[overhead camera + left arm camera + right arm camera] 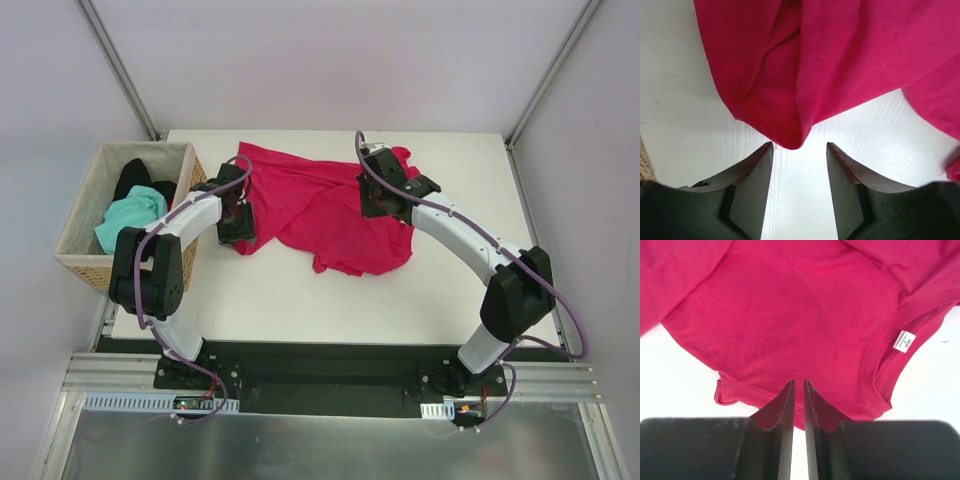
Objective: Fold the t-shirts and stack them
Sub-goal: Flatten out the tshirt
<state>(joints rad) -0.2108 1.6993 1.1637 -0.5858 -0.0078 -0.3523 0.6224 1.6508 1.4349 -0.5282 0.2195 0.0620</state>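
The crimson t-shirt (320, 210) lies crumpled and partly spread on the white table. My left gripper (238, 222) is open at the shirt's left edge; in the left wrist view (800, 145) a hanging corner of the shirt (790, 135) sits just ahead of the gap, touching neither finger. My right gripper (385, 195) is over the shirt's upper right part. In the right wrist view (799, 382) its jaws are nearly together above the cloth (790, 315) near the collar, with no cloth bunched between them. The mint-green t-shirt (130, 215) and the black t-shirt (135, 180) lie in the basket.
The tan wicker basket (75, 245) stands on the table's left edge, next to my left arm. A white collar label (904, 340) shows on the crimson shirt. The table (300, 300) has bare surface in front of the shirt.
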